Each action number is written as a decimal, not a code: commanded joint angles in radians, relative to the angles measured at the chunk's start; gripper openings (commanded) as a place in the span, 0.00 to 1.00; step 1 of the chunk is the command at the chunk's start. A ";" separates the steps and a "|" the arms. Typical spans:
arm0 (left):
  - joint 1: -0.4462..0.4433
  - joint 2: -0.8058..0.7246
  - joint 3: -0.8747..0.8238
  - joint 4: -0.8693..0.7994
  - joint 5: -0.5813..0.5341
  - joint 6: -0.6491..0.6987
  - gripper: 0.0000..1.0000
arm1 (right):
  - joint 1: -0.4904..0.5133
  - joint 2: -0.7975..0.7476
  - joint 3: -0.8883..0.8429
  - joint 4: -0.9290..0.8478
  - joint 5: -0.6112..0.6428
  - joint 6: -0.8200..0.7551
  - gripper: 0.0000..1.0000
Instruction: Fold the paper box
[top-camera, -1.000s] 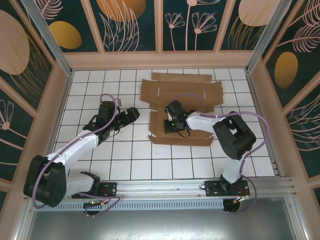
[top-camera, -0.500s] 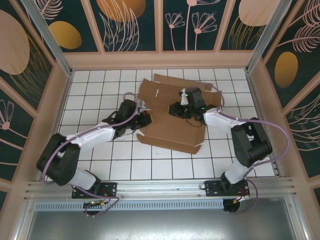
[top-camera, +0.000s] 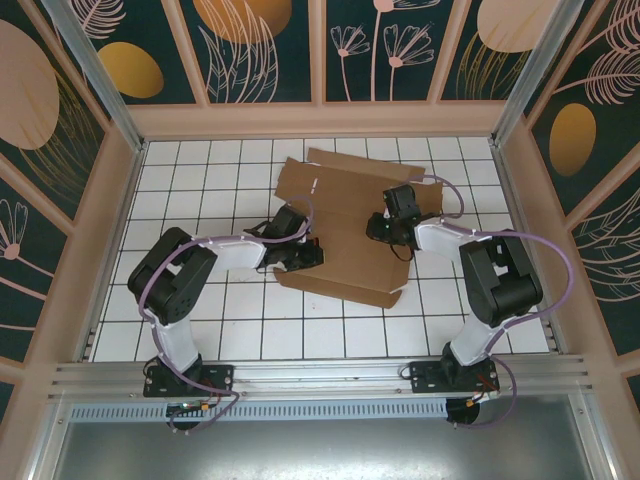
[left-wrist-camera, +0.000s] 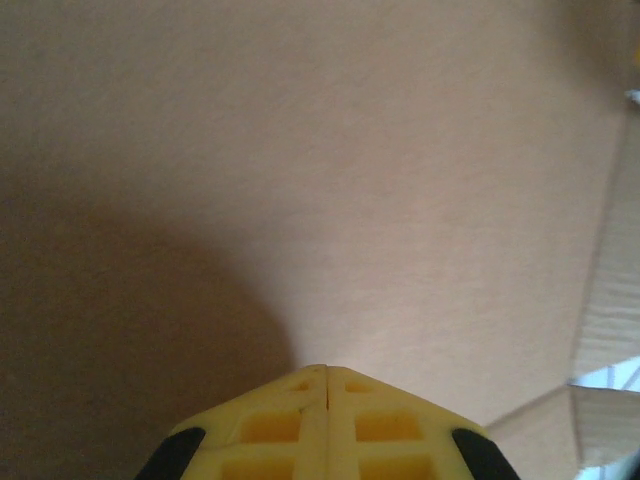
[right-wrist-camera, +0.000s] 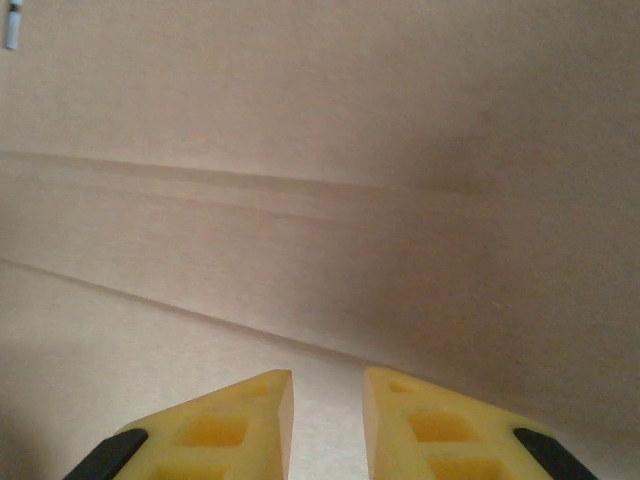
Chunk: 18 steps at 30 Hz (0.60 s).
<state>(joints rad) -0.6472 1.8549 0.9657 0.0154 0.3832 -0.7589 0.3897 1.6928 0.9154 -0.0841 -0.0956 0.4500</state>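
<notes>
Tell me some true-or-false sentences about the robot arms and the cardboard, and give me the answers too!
1. The paper box lies on a white tiled table. True.
2. The left gripper has its yellow fingers pressed together. True.
3. The right gripper is squeezed fully shut. False: there is a small gap between its fingers, with nothing in it.
4. The paper box is bright blue. False: it is plain brown cardboard.
</notes>
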 joint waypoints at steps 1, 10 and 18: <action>0.000 0.043 0.055 -0.094 -0.047 0.023 0.00 | 0.003 0.007 -0.031 -0.016 0.065 -0.012 0.25; 0.038 0.111 0.078 -0.116 -0.126 -0.005 0.00 | 0.042 -0.066 -0.133 -0.030 0.025 -0.008 0.29; 0.118 0.123 0.013 -0.037 -0.156 -0.060 0.00 | 0.182 -0.125 -0.223 0.008 -0.082 -0.031 0.46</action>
<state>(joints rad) -0.5720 1.9198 1.0195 0.0353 0.3363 -0.7994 0.5064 1.5806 0.7238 -0.0486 -0.1066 0.4335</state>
